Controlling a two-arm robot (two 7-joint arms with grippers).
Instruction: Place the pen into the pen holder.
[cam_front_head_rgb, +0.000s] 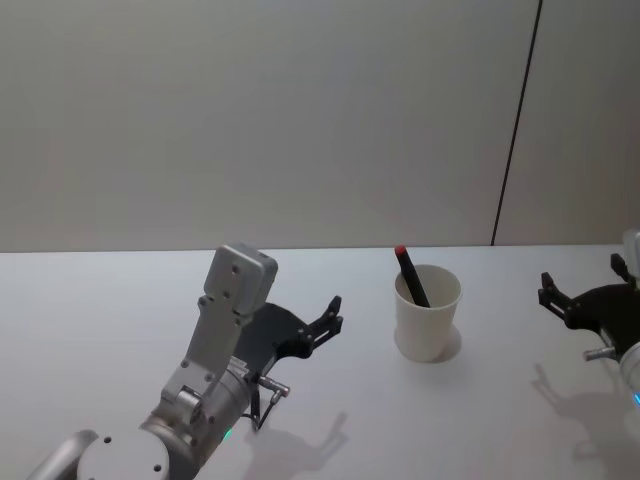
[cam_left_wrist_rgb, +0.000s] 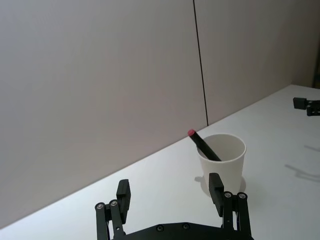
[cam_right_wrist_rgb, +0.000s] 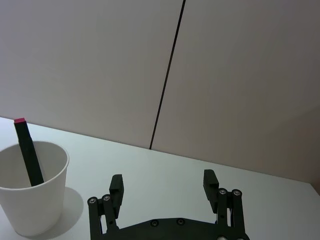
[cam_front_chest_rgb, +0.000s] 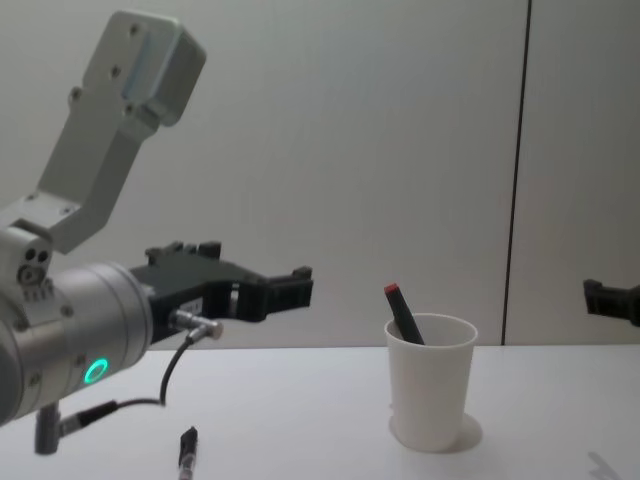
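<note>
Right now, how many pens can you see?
1: a black, red-tipped pen standing tilted inside the white paper cup. A small dark object lying left of the cup, low in the chest view, may be another; I cannot tell.

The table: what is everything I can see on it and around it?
pen holder: one, white paper cup, upright on the table.
pen: one, black with a red end, leaning inside the pen holder, red end up.
table: one, white, under it all.
wall: light grey, behind, with a dark vertical seam.
left gripper: one, black, open, raised left of the pen holder.
right gripper: one, black, open, far right of it.
</note>
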